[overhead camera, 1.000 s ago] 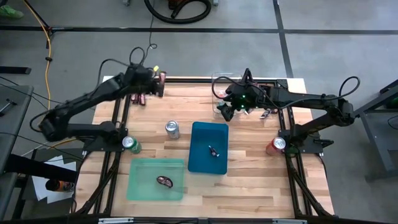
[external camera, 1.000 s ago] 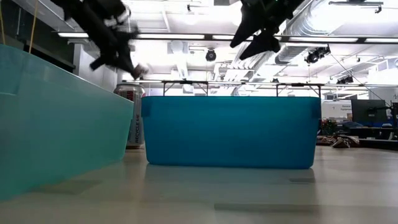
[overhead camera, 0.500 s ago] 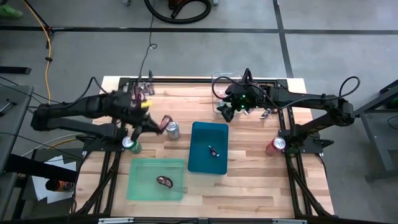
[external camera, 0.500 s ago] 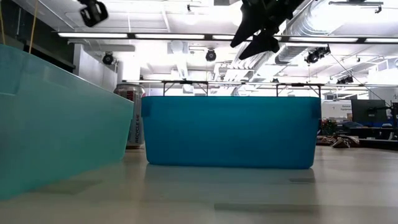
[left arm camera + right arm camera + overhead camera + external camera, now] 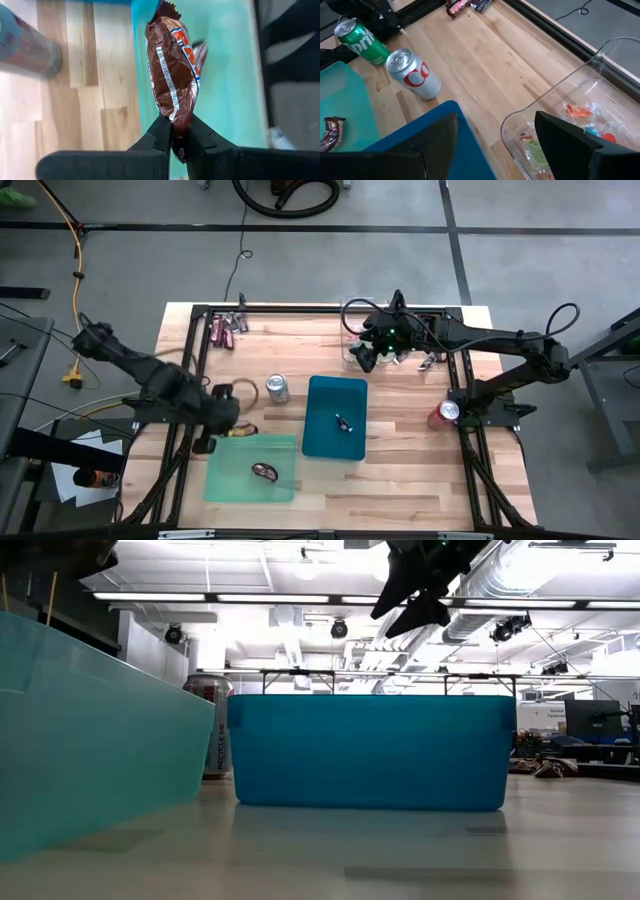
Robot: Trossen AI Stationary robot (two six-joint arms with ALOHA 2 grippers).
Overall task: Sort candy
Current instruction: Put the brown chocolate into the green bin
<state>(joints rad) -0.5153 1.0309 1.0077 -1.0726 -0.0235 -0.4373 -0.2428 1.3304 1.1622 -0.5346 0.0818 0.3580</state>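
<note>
Left gripper (image 5: 179, 132): jaws clamped on the lower end of a brown candy bar (image 5: 172, 75). The bar stands upright from the fingers, its crimped top pointing away from the wrist. In the high view this gripper (image 5: 240, 392) sits above the far left corner of the light green bin (image 5: 222, 480), with the bar's far end over the bin's rim. One dark wrapped candy (image 5: 265, 471) lies inside the light green bin, near its middle.

Right gripper (image 5: 372, 352): jaws well apart, holding nothing. It hangs at the far side of the counter (image 5: 400, 470), over the clear container (image 5: 555, 107), which holds small bright sweets (image 5: 572, 111) in red, green and blue wrappers.

Blue bin (image 5: 336, 417): stands at the centre of the counter, to the right of the green bin, with one small dark wrapped piece (image 5: 345, 421) inside.

Loose candy: a group of dark red-brown bars (image 5: 226, 330) lies at the far left corner of the counter, and a few more wrapped pieces (image 5: 430, 361) lie just right of the clear container.

Other items: a silver soda can (image 5: 277, 388) stands just left of the blue bin's far corner. A red can (image 5: 447, 413) stands at the right edge by the right arm's base. A green can (image 5: 361, 37) shows in the right wrist view, beyond the silver one.
</note>
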